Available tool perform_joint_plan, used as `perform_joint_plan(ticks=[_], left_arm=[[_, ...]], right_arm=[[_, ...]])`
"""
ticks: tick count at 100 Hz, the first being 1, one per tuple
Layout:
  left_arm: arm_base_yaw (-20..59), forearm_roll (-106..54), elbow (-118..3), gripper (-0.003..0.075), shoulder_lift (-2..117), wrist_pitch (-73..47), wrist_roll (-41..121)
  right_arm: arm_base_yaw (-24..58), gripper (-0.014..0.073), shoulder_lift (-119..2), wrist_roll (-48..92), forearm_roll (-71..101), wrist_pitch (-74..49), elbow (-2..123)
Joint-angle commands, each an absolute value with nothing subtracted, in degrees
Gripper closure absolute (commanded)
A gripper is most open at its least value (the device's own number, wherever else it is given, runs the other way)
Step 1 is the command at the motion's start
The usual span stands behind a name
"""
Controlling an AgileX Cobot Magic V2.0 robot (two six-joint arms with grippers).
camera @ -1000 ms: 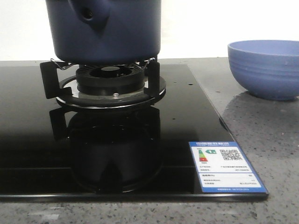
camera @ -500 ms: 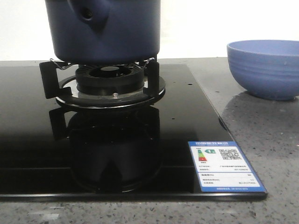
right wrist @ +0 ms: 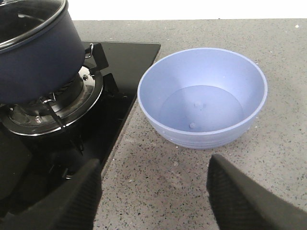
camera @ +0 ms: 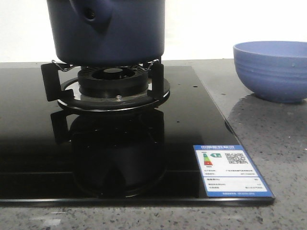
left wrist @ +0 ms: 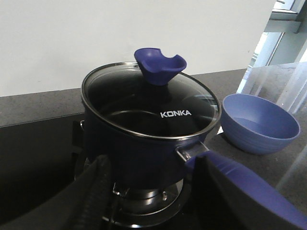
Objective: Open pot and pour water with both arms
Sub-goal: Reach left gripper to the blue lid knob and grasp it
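The dark navy pot (camera: 109, 33) stands on the burner stand (camera: 112, 88) of a black glass hob. In the left wrist view the pot (left wrist: 139, 143) wears a glass lid (left wrist: 148, 108) with a blue knob (left wrist: 159, 64), and its blue handle (left wrist: 244, 184) runs toward the camera. My left gripper (left wrist: 151, 191) is open, its fingers wide apart in front of the pot, one finger beside the handle. My right gripper (right wrist: 153, 196) is open and empty over the stone counter, near the empty periwinkle bowl (right wrist: 204, 96). Neither gripper shows in the front view.
The bowl (camera: 271, 69) sits on the grey speckled counter (camera: 278, 143) right of the hob. A blue energy label (camera: 231, 171) is stuck on the hob's front right corner. A white wall rises behind the stove.
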State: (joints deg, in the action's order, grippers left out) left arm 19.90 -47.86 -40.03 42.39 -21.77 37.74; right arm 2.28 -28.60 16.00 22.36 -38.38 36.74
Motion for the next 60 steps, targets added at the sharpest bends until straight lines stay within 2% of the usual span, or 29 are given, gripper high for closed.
perform_joint_plan(ticks=[1, 9, 50, 60], left_arm=[[20.49, -55.19, -44.02, 0.0285, 45.92, -17.90, 43.64], [20.49, -58.33, -46.46, 0.0255, 50.08, -18.01, 46.47], [20.49, -66.44, -62.18, 0.0253, 68.14, -23.17, 59.39], [20.49, -66.44, -65.00, 0.0213, 71.13, -25.25, 59.68]], right_arm=[[2.42, 0.0163, -29.24, 16.69, 23.68, -34.42, 38.80], [2.42, 0.0163, -29.24, 16.69, 23.68, -34.42, 38.80], [2.42, 0.0163, -29.24, 16.69, 23.68, -35.38, 38.80], [2.42, 0.0163, -29.24, 16.69, 23.68, -35.61, 38.80]])
